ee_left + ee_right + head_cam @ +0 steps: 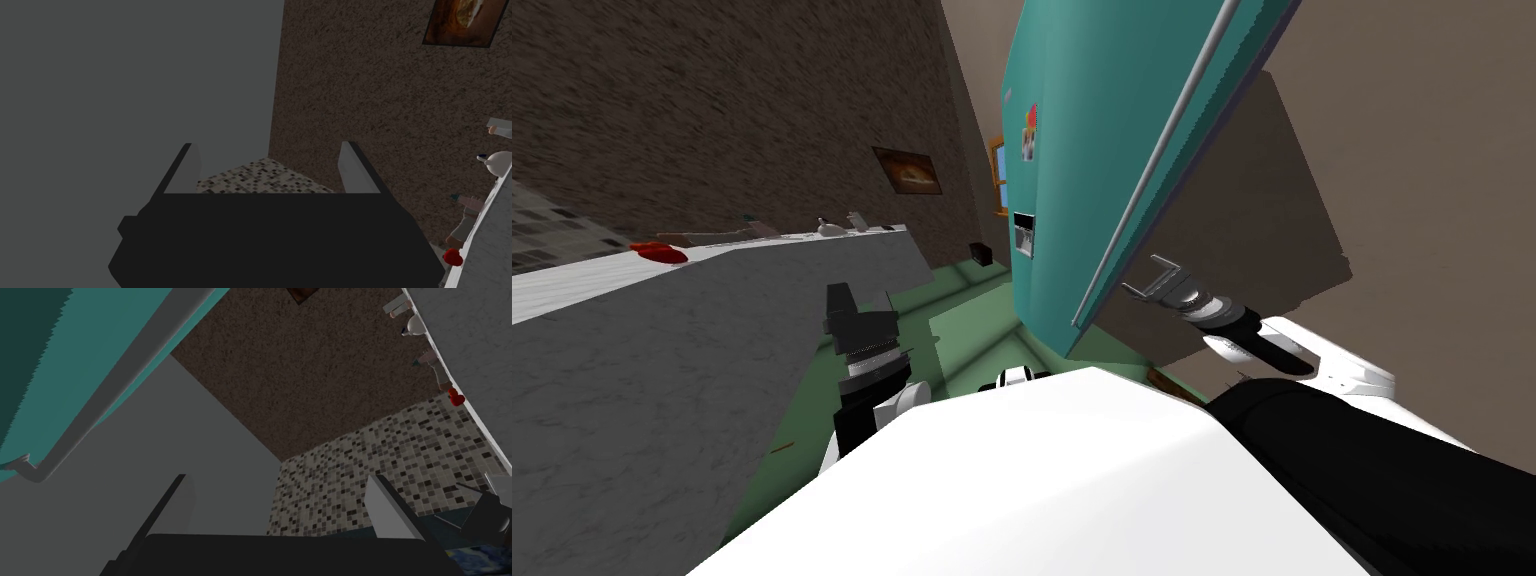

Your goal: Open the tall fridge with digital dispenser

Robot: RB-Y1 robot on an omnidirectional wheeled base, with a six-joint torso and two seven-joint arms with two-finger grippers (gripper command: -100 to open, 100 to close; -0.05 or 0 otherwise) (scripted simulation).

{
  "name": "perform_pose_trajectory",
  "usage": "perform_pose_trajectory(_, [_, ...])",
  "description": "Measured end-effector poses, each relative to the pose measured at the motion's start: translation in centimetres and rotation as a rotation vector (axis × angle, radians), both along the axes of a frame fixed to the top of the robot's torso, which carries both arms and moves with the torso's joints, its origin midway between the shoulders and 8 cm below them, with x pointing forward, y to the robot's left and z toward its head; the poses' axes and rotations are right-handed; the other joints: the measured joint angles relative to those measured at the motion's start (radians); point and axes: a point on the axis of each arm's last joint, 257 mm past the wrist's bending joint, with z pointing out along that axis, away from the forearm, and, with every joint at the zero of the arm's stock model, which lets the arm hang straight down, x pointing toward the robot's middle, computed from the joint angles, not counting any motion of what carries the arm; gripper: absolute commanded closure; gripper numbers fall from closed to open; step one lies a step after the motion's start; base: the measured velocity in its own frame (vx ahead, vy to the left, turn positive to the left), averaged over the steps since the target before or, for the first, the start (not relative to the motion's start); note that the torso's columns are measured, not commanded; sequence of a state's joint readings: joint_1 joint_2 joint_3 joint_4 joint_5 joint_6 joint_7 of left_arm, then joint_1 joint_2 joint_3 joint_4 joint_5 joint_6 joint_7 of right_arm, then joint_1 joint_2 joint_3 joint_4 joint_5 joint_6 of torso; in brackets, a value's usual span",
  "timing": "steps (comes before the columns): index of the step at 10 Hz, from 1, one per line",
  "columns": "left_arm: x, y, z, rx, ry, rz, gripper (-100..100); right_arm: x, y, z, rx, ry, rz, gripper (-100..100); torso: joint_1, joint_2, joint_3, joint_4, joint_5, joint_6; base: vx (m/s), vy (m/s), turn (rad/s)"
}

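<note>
The tall teal fridge (1092,120) stands ahead of me, with a small dispenser panel (1023,235) and magnets on its front. A long grey handle bar (1152,170) runs along the door's right edge. My right gripper (1152,275) is open just right of the bar's lower end, with nothing between its fingers. In the right wrist view the handle bar (115,383) and its end bracket (25,464) lie beside the open right gripper (282,500), apart from the fingers. My left gripper (857,300) is open and empty, held low beside the grey counter.
A grey counter (662,340) runs along my left, carrying a red object (659,252) and several small items at its far end. Green floor (962,320) lies between counter and fridge, with a small dark box (981,253) by the brown wall.
</note>
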State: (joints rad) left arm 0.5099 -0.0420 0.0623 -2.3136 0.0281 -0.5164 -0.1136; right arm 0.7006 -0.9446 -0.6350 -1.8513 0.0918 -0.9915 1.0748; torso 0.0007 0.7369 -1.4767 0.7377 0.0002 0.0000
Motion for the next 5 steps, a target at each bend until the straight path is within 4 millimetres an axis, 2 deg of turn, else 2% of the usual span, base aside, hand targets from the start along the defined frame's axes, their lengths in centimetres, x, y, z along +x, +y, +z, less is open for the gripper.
perform_pose_trajectory(2, [0.0, 0.0, 0.0, 0.000, 0.000, 0.000, 0, 0.1, -0.9, 0.6, -0.089, -0.023, -0.018, -100, -0.002, 0.002, 0.001, 0.000, -0.001, 0.000, 0.080, 0.010, -0.019])
perform_pose_trajectory(5, [0.0, 0.0, 0.0, 0.000, 0.000, 0.000, 0, 0.2, -2.5, 1.7, -0.227, -0.060, -0.046, -100, -0.001, -0.001, -0.001, 0.000, 0.000, 0.000, 0.130, 0.006, -0.052])
